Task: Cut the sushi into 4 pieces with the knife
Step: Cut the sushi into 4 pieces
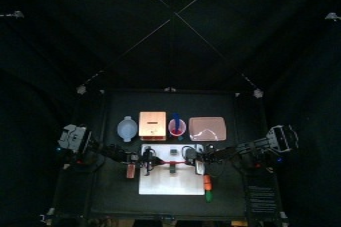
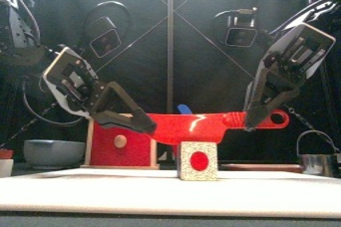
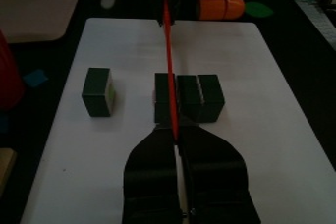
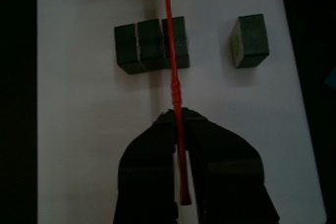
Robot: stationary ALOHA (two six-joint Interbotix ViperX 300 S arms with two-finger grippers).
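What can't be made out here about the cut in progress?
- Cut depth: in both wrist views the knife lies over the joined blocks and hides the seam beneath it, so how far the blade has gone in cannot be told.
- Piece count: the front view shows only the nearest block; any others are hidden behind it.
- Top view: the pieces on the board are too small to count.
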